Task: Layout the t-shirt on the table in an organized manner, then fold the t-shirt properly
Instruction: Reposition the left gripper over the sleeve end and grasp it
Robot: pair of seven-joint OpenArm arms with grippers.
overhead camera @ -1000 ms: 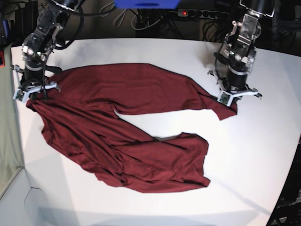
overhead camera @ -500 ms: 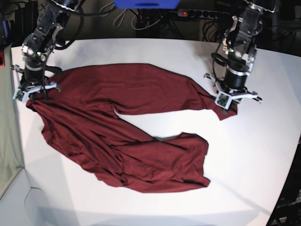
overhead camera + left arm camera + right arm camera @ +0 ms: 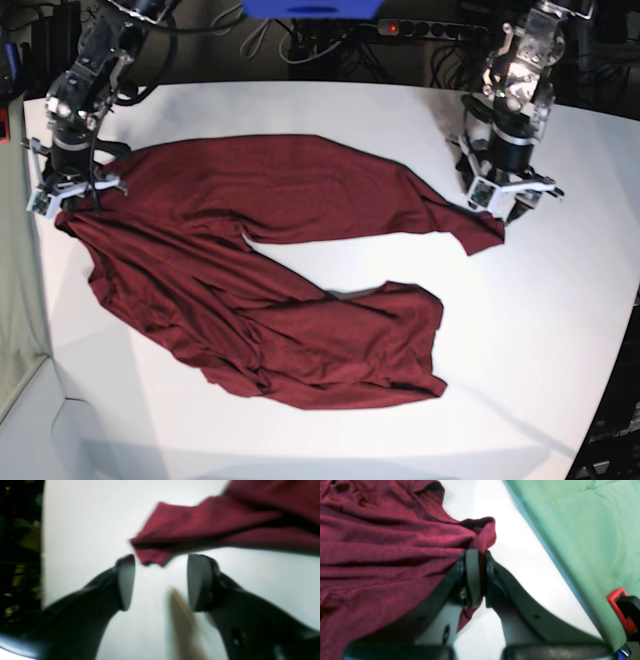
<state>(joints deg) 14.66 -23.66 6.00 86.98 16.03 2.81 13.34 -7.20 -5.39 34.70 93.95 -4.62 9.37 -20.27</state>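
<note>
Wrinkly maroon fabric t-shirt (image 3: 270, 270) sprawls diagonally across the white matte bench (image 3: 560, 300), right fingers (image 3: 475, 580) clamped on its upper-left corner, left fingers (image 3: 125, 580) apart, empty, just off its right-hand tip.

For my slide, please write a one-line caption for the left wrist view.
Open left claw hovers above the white table, just short of the maroon t-shirt corner.

Wrinkled maroon t-shirt (image 3: 270, 270) on white table (image 3: 540, 330)
</note>
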